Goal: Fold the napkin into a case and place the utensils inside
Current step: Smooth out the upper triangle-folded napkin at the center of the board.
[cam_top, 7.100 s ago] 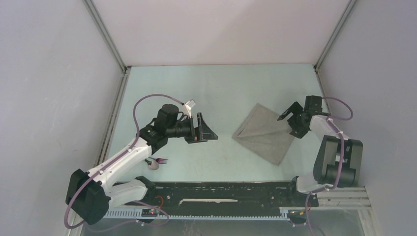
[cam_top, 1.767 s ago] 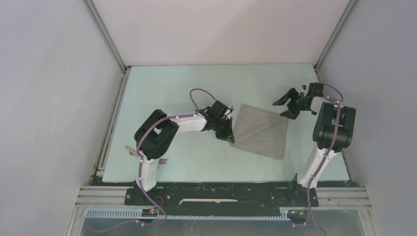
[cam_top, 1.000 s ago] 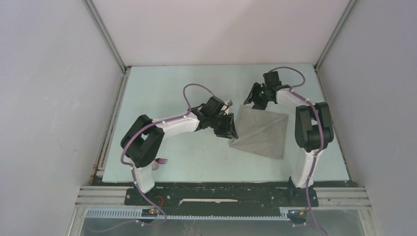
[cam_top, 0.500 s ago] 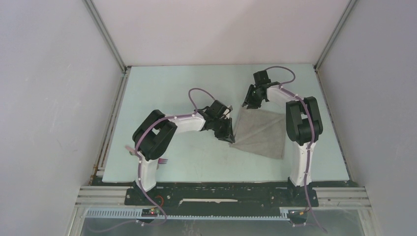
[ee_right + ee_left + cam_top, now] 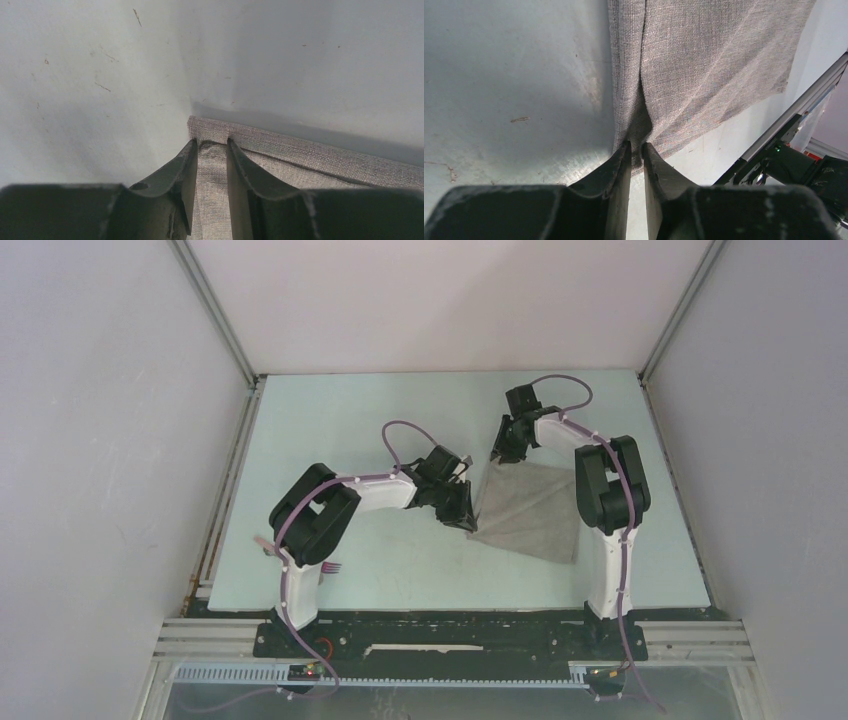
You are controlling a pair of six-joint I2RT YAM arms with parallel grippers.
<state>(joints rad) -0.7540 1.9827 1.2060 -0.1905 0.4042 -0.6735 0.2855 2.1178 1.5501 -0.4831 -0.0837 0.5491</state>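
The light-grey napkin (image 5: 535,510) lies flat on the pale table, right of centre. My left gripper (image 5: 468,522) is low at its near-left corner. In the left wrist view, the left gripper (image 5: 636,148) is shut on a raised pinch of the napkin (image 5: 714,60). My right gripper (image 5: 497,457) is at the far-left corner. In the right wrist view, the right gripper (image 5: 210,145) is closing on a ridge of the napkin (image 5: 310,160) just inside its hem. Of the utensils, only the fork's purple tines (image 5: 331,566) show beside the left arm's base.
Grey walls with metal corner posts (image 5: 215,315) enclose the table on three sides. A black rail (image 5: 430,635) runs along the near edge between the arm bases. The right arm's upright links (image 5: 607,502) stand over the napkin's right edge.
The right gripper slid left and farther back to the napkin's far-left corner and its jaws narrowed onto the cloth. The left gripper moved down to the near-left corner and narrowed onto the cloth.
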